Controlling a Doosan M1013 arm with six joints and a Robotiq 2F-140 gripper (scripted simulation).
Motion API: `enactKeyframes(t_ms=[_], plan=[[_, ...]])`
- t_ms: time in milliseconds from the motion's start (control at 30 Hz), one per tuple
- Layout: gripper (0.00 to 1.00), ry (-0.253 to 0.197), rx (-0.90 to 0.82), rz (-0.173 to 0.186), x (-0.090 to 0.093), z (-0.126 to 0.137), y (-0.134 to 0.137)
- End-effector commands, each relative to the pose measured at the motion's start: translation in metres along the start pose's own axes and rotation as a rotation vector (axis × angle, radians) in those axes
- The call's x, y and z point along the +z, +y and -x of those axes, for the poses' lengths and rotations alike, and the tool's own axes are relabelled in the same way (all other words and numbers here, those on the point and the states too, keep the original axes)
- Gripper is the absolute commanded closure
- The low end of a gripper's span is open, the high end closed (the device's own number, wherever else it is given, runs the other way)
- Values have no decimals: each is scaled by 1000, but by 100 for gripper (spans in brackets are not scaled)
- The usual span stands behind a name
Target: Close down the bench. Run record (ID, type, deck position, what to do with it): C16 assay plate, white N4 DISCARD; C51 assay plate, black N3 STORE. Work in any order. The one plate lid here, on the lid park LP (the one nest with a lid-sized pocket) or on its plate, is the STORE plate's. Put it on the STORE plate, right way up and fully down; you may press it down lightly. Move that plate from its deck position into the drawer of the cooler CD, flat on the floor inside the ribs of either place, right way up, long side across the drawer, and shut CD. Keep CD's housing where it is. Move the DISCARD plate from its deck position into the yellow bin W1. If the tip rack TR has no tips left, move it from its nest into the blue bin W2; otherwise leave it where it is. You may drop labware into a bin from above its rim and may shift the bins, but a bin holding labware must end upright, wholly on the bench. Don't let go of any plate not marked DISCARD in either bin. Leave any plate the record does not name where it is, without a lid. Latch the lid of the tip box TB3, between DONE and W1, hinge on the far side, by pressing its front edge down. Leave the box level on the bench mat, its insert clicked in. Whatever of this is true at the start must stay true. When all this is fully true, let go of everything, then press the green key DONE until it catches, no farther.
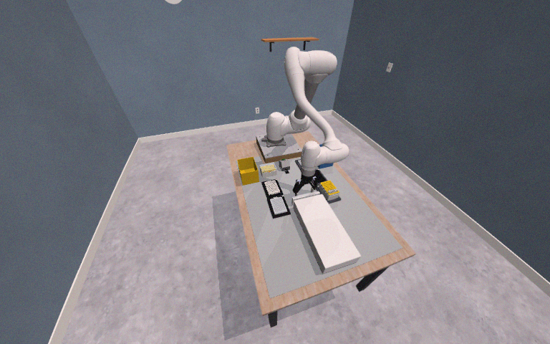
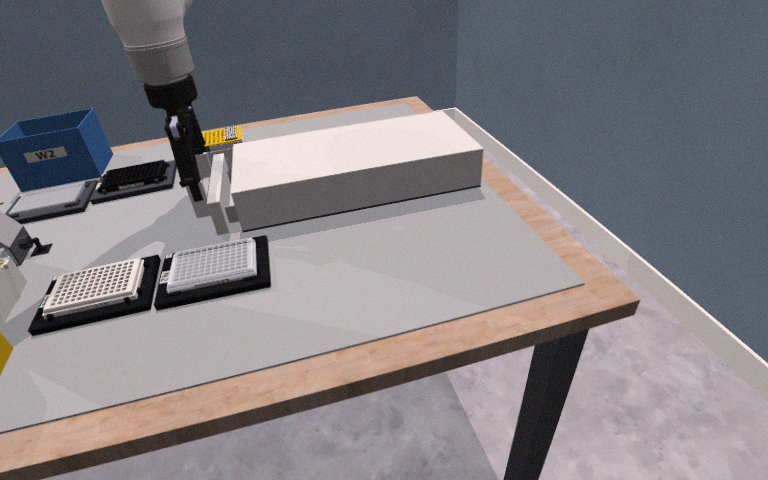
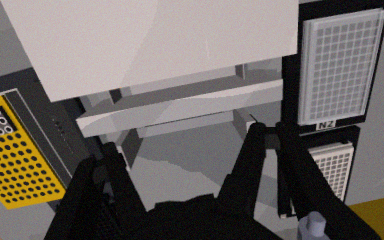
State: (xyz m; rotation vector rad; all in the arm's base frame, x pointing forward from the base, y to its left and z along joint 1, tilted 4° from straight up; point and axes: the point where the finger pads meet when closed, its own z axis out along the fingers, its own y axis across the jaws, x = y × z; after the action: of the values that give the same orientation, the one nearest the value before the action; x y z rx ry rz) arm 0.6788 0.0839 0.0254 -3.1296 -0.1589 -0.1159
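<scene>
The white cooler CD lies along the right of the mat. Its drawer front stands a little out from the housing. My gripper hangs upright at that end, and in the wrist view its fingers are open at the drawer handle, straddling the bar. The black plate sits in its nest behind the gripper, with the clear lid on the nest beside it. A white plate sits next to the pale plate at N2.
The yellow tip rack TR beside the cooler holds a few tips in one corner. The blue bin W2 stands at the far left. The yellow bin W1 and the tip box TB3 stand near the arm's base.
</scene>
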Motion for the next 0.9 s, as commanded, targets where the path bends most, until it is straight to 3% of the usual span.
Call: enactKeyframes(t_ms=[0,867], plan=[[100,0,0,0,0,0,0],[100,0,0,0,0,26,0]])
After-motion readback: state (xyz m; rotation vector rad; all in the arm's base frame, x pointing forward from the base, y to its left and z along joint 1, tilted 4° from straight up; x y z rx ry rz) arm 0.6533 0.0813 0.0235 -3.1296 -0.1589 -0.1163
